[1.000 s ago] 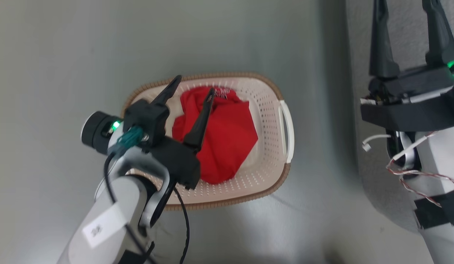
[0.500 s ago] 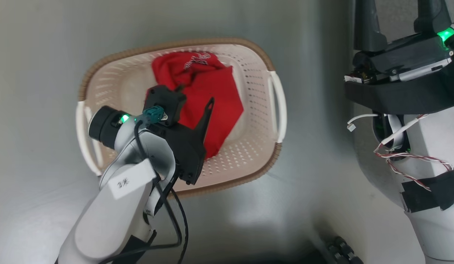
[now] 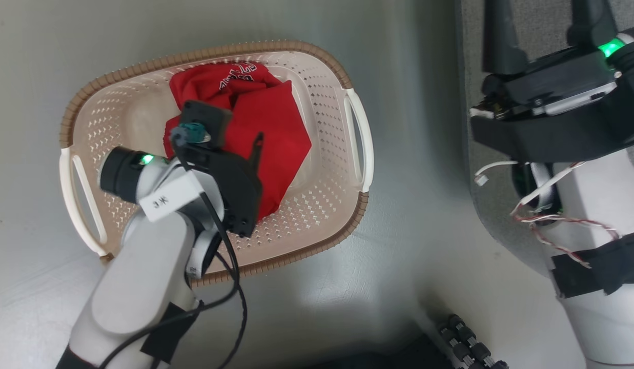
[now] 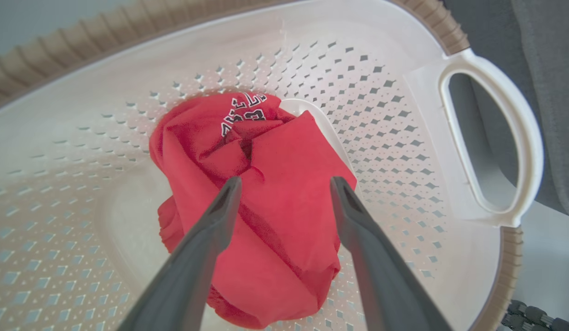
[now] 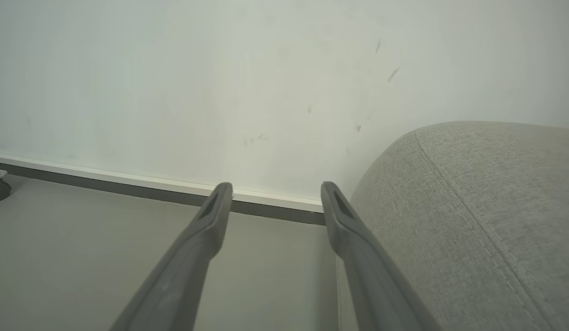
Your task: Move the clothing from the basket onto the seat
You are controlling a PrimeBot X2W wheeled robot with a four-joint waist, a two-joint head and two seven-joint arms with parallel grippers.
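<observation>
Basket (image 3: 209,51): one.
Clothing (image 3: 275,133): one red heap inside.
Left gripper (image 4: 284,184): above basket, spread wide, held nothing.
Right gripper (image 5: 276,188): spread wide, held nothing.

A: What colour is the clothing (image 4: 284,207) inside the basket (image 4: 381,92)?
B: Red, with white lettering (image 4: 243,108) outlined dark, toward the basket's far wall.
A: And the basket itself?
B: Cream-white, patterned with rows of small diamond holes; its rim (image 3: 204,51) is brown and ribbed, its handles (image 3: 360,138) white.
A: And around the basket?
B: The seat (image 5: 473,220) beside it is pale grey woven fabric with a stitched seam; the floor (image 3: 399,287) under the basket is plain greenish grey.
</observation>
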